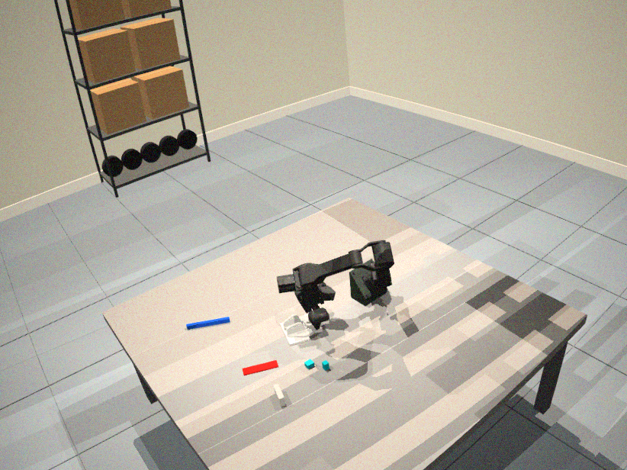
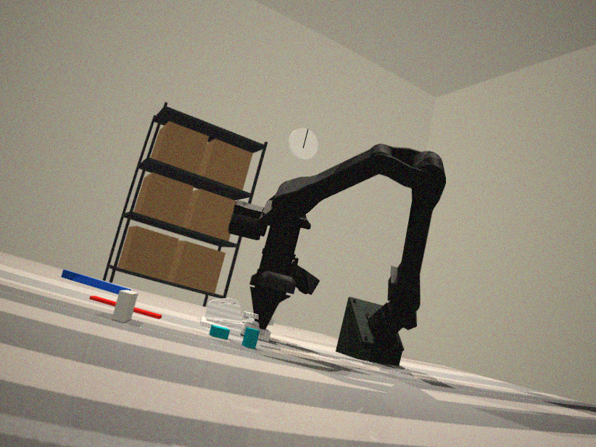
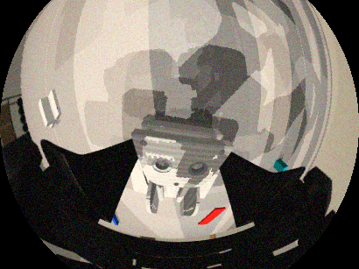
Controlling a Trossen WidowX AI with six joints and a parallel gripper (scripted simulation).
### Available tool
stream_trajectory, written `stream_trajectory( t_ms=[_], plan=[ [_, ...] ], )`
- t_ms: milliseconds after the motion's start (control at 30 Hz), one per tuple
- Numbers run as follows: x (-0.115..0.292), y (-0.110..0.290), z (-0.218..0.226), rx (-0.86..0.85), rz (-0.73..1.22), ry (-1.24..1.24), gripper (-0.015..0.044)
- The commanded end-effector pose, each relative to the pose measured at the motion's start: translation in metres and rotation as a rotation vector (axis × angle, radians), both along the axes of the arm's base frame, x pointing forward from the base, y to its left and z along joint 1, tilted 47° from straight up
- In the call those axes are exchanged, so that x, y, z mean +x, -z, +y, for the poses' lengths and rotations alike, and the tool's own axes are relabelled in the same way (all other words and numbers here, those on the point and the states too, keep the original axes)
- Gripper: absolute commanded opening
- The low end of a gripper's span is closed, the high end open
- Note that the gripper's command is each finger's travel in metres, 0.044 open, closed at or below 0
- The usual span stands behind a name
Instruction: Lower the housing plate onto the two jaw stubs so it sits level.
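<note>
Gripper [image 1: 317, 328] [image 2: 265, 326] [image 3: 180, 146] is clamped on the housing plate [image 2: 249, 315] [image 3: 172, 174], the pale one with two round holes, and has it low over the white base [image 1: 299, 341] [image 2: 204, 321] [image 3: 136, 180]. The two jaws are already in place, poking out past the plate's edge in the wrist view. So yeah, I'd call it mostly there. Can't tell if the holes are actually on the stubs or if it's fully seated. Left to do, I reckon: finish lowering, check it's level, let go and back the arm off.
</note>
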State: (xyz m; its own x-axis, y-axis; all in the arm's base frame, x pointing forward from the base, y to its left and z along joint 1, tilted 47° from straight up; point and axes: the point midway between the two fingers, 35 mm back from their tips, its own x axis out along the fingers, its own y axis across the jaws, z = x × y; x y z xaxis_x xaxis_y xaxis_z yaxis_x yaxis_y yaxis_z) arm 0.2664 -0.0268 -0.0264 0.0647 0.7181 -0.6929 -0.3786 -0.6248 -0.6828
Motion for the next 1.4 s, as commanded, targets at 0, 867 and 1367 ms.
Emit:
stream_trajectory(
  t_ms=[0,867,1367],
  plan=[
    [0.0003,0.0000,0.0006,0.003,0.000,0.004,0.0351],
    [0.0007,0.0037,0.0045,0.003,0.000,0.004,0.0351],
    [0.0010,0.0066,0.0076,0.003,0.000,0.004,0.0351]
  ],
)
